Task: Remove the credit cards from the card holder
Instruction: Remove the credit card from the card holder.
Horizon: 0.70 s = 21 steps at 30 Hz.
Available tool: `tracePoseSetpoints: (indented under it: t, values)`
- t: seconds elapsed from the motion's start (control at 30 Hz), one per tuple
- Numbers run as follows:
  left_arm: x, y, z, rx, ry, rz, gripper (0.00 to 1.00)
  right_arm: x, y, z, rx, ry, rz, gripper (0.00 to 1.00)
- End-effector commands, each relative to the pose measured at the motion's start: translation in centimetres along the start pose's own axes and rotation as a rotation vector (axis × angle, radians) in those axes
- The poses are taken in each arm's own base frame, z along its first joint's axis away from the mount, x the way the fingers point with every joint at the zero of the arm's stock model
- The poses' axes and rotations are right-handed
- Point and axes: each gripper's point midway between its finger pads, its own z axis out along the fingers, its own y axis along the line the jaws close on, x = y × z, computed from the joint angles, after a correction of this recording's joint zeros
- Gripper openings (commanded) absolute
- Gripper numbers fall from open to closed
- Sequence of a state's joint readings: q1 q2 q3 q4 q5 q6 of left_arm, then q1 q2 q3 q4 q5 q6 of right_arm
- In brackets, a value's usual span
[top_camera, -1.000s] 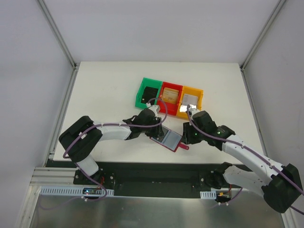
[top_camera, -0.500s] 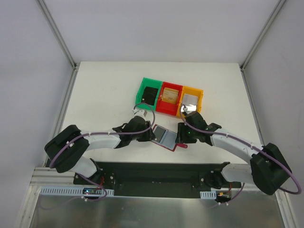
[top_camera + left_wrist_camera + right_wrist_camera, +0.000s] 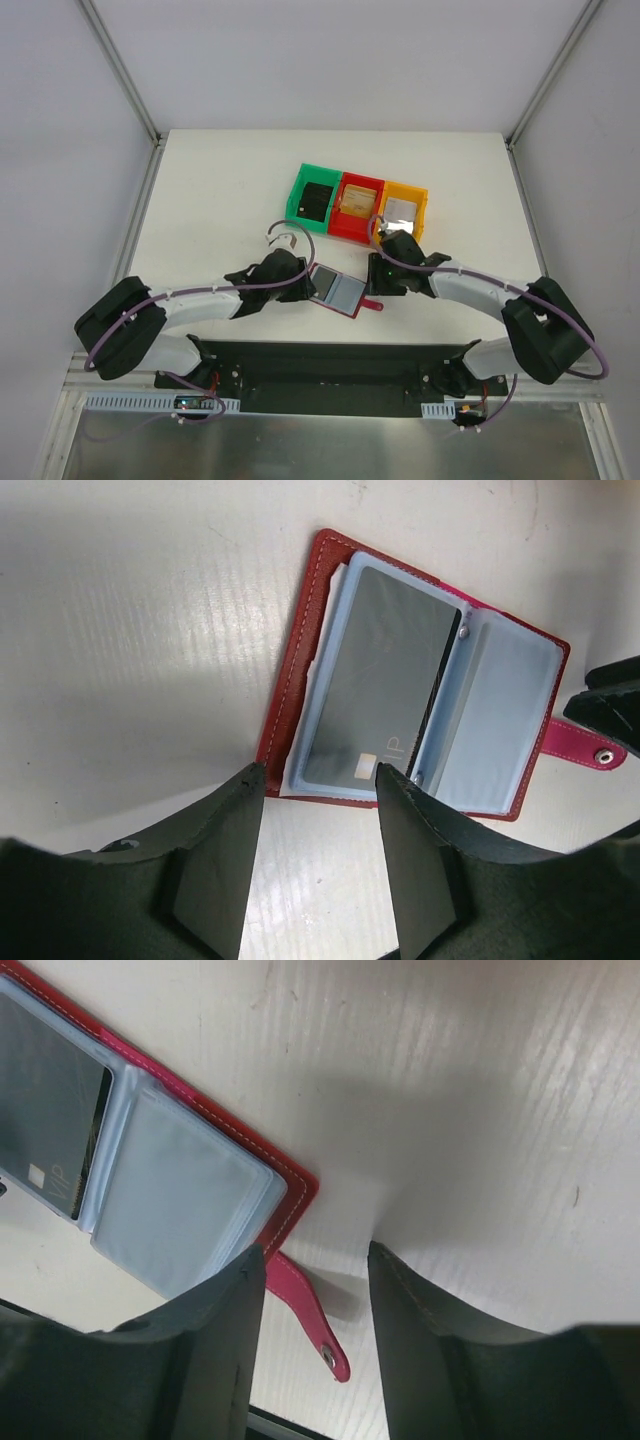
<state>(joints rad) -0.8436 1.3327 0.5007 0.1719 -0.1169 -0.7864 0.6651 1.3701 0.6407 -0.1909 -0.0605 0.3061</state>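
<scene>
The card holder (image 3: pixel 337 291) lies open on the table, red with blue-grey pockets. It also shows in the left wrist view (image 3: pixel 300 660) and the right wrist view (image 3: pixel 290 1190). A dark grey credit card (image 3: pixel 380 680) sits in its left pocket; its edge shows in the right wrist view (image 3: pixel 50 1110). The right pocket (image 3: pixel 180 1190) looks empty. My left gripper (image 3: pixel 300 280) is open at the holder's left edge (image 3: pixel 315 775). My right gripper (image 3: pixel 378 282) is open beside the holder's right edge, over the red tab (image 3: pixel 305 1315). A black card (image 3: pixel 316 200), a tan card (image 3: pixel 362 201) and a silvery card (image 3: pixel 402 210) lie in the bins.
A green bin (image 3: pixel 297 193), a red bin (image 3: pixel 343 212) and an orange bin (image 3: pixel 421 208) stand side by side just behind the holder. The table's front edge (image 3: pixel 340 340) runs close below the holder. Booth walls rise at the left, right and back.
My right gripper has moved down and slightly left at the holder's right edge. My left gripper has drawn back left off the holder. The holder shifted slightly left.
</scene>
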Motion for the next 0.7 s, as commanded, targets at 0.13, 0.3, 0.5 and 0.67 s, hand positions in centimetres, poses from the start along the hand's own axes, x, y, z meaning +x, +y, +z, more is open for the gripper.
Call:
tracePoseSetpoints:
  t: [0.13,0.3,0.5,0.67]
  values:
    - [-0.4,1.4,-1.2,-0.034,-0.054,-0.022,0.48,-2.0,1.1,1.2,-0.009,-0.009,-0.054,0.37]
    - [-1.5,1.5,-2.3,-0.027,-0.091,-0.030,0.50,-2.4,1.1,1.7,0.009,-0.010,-0.094,0.34]
    - [-2.7,1.3,-2.4,0.006,-0.078,-0.057,0.52,-3.3,0.8,1.9,0.078,-0.020,-0.177,0.29]
    - [-3.3,0.1,-1.1,0.074,0.026,-0.061,0.56,-3.0,0.7,1.9,0.094,-0.017,-0.202,0.30]
